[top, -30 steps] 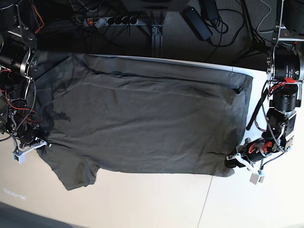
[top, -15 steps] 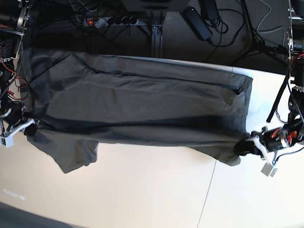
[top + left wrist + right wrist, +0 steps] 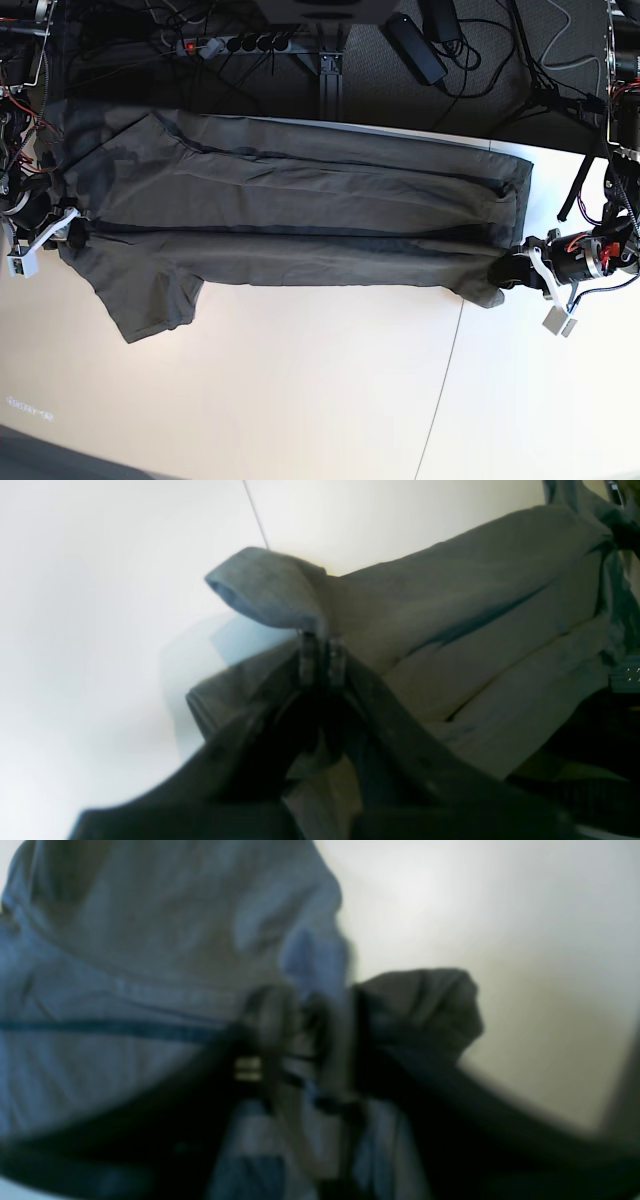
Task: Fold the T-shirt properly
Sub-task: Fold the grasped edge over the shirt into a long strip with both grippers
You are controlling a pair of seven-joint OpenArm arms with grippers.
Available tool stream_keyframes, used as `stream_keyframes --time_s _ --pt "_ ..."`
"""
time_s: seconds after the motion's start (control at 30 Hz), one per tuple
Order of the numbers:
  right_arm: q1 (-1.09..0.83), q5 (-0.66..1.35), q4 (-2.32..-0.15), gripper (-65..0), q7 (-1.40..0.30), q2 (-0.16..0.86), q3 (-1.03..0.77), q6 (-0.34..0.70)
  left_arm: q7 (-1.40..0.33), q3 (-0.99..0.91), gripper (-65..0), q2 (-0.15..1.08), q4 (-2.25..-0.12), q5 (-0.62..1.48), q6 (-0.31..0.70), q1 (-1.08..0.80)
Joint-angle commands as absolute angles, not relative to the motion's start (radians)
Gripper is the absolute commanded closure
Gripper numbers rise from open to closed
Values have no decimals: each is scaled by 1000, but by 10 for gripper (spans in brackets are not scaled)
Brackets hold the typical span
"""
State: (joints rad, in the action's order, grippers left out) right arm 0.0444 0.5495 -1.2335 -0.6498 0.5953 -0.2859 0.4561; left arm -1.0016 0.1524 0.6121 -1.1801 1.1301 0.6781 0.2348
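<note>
The dark grey-olive T-shirt [image 3: 300,215] lies stretched across the white table [image 3: 300,400], its near long edge lifted and carried toward the far edge. My left gripper [image 3: 512,270] is shut on the hem corner at the right; the left wrist view shows its fingertips [image 3: 322,652] pinching a fold of the cloth [image 3: 450,630]. My right gripper [image 3: 70,232] is opening at the shoulder edge at the left; the blurred right wrist view shows the fingers [image 3: 300,1025] at bunched cloth [image 3: 150,940]. A sleeve [image 3: 150,300] hangs toward the front.
A power strip [image 3: 230,44], cables and a black adapter [image 3: 415,45] lie on the dark floor behind the table. The table's far edge runs just behind the shirt. A seam [image 3: 440,380] crosses the tabletop at the right.
Both grippers have lifted the shirt's near edge and carried it toward the far edge. The visible shirt has narrowed from front to back.
</note>
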Motion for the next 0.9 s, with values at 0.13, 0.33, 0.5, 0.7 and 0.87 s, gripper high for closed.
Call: stream_keyframes --time_s 0.13,0.33,0.5,0.7,0.87 --pt "61 561 -1293 -382 -586 612 -358 520 -981 146 0 620 -1196 1143 698 260" --pt "169 529 -1238 -382 -588 597 -374 520 -985 146 0 618 -1196 1144 698 260" --pt "350 514 -999 -382 -587 551 -372 521 -993 146 0 618 -1196 1145 698 260" --pt "509 459 -690 -382 -580 515 -371 522 -997 146 0 618 -1196 1150 698 260" --pt "523 459 -617 -381 -590 468 -370 551 -995 146 0 618 -1197 1164 698 260"
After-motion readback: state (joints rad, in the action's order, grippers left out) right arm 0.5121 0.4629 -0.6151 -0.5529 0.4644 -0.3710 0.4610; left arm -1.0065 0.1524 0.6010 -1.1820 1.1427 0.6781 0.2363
